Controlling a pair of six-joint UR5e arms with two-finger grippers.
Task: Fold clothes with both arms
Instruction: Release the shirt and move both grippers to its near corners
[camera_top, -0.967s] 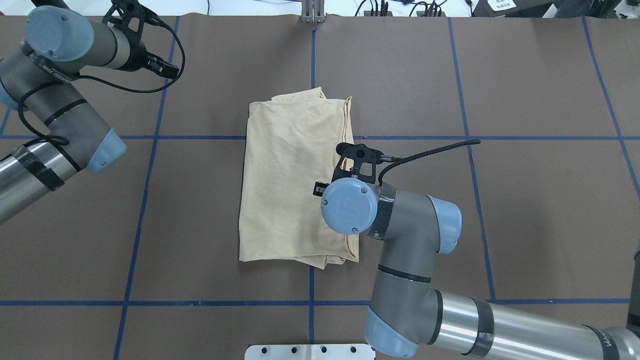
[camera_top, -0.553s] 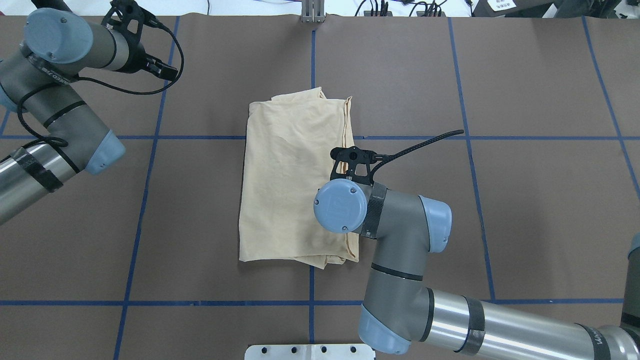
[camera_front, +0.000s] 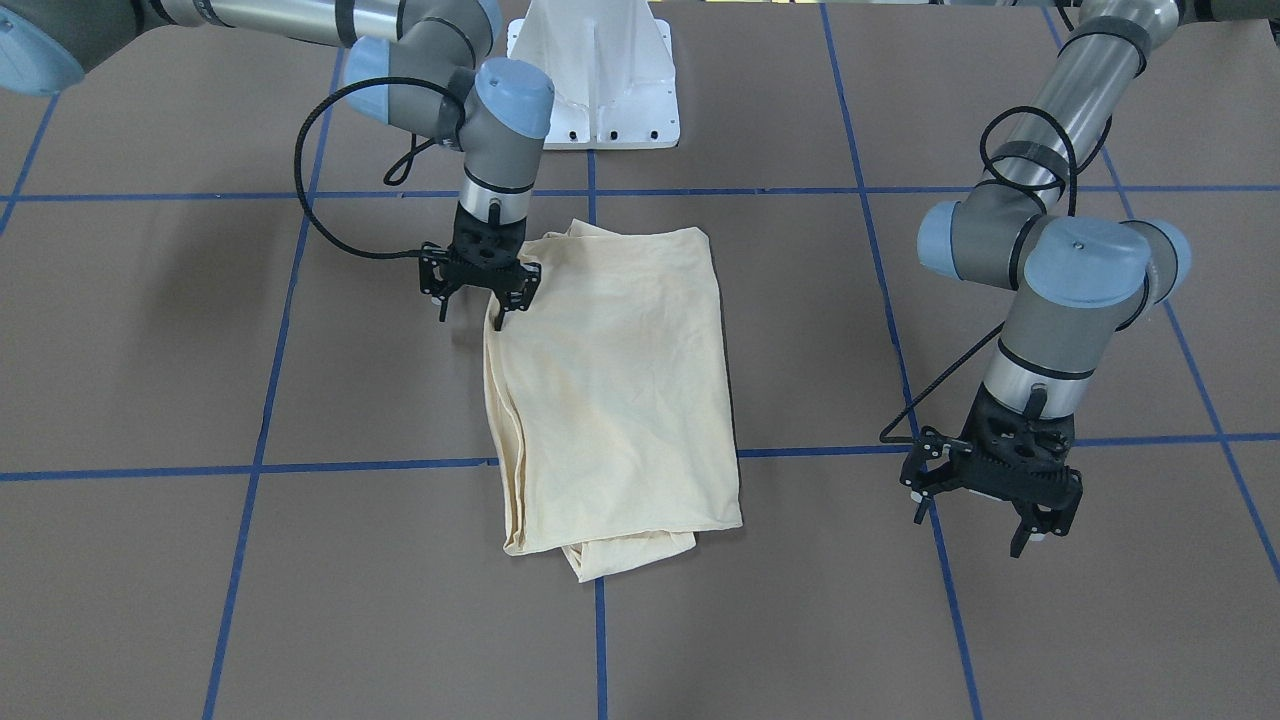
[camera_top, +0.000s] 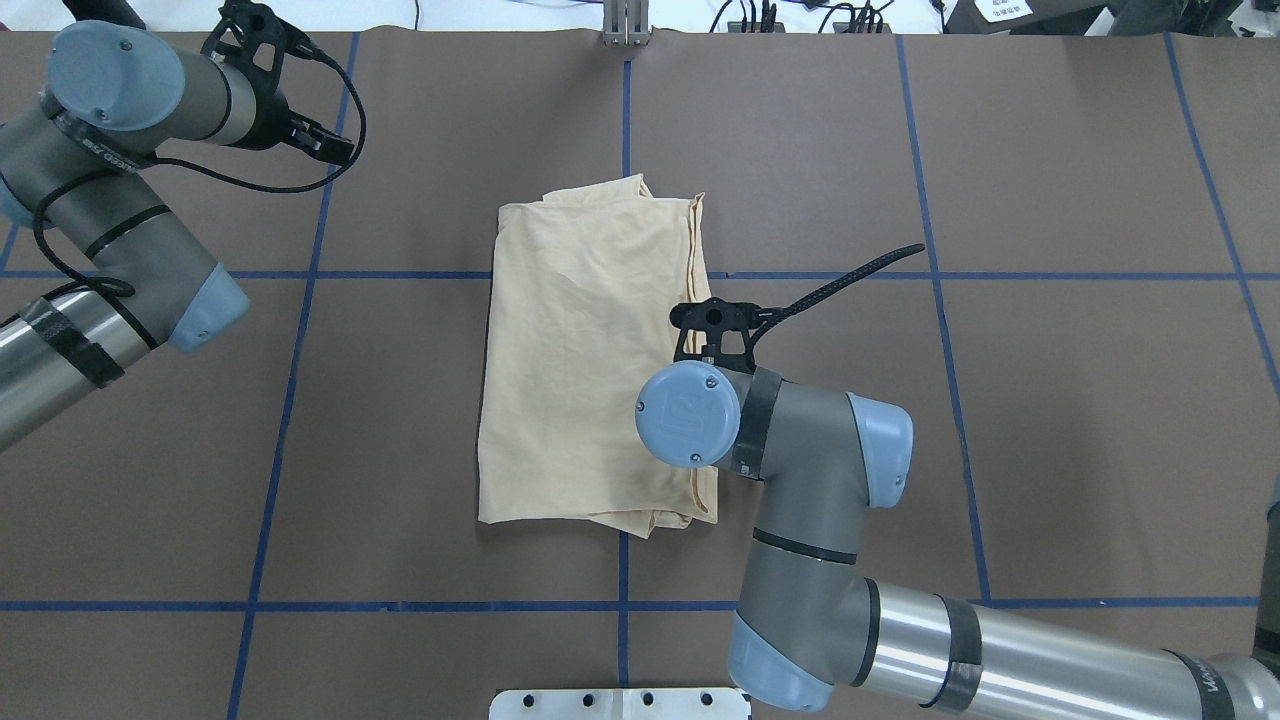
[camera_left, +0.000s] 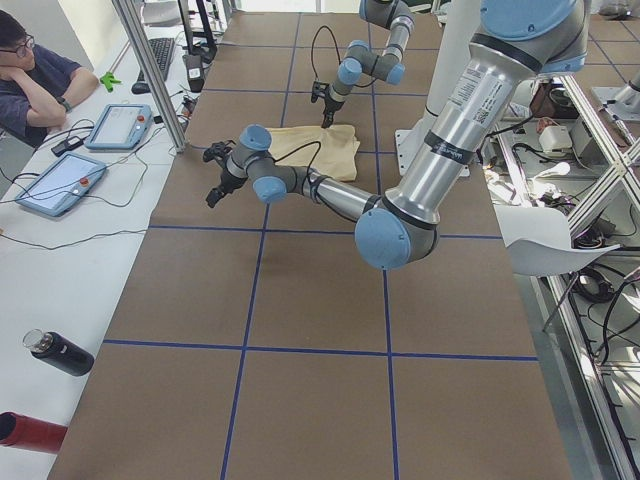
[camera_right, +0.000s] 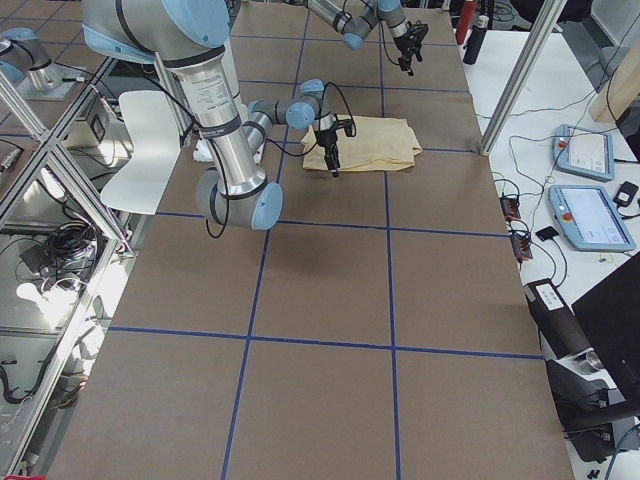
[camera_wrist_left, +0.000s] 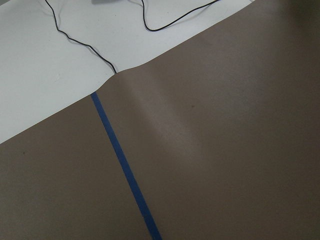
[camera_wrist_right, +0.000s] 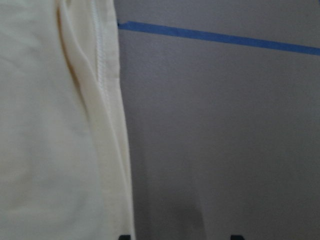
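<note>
The pale cream-yellow shirt (camera_top: 585, 360) lies folded in a tall rectangle at the table's middle; no print or label shows. It also shows in the front view (camera_front: 615, 390). My right gripper (camera_front: 470, 312) is open and low at the shirt's right edge near the near corner, one fingertip (camera_front: 497, 318) over the cloth, the other over the table. In the right wrist view the shirt's hemmed edge (camera_wrist_right: 102, 100) runs down beside the left fingertip (camera_wrist_right: 125, 236). My left gripper (camera_front: 968, 528) is open and empty, off to the shirt's far left (camera_top: 318, 138).
Blue tape lines (camera_top: 300, 300) grid the brown table. The white pedestal base (camera_front: 595, 70) stands at the near edge. The left wrist view shows the table's far edge (camera_wrist_left: 115, 75) with a cable. An operator (camera_left: 30, 70) and tablets are beyond that edge.
My right wrist has shifted and turned slightly over the shirt's right edge, and its cable has swung. My left arm has drifted a little. The shirt has not moved.
</note>
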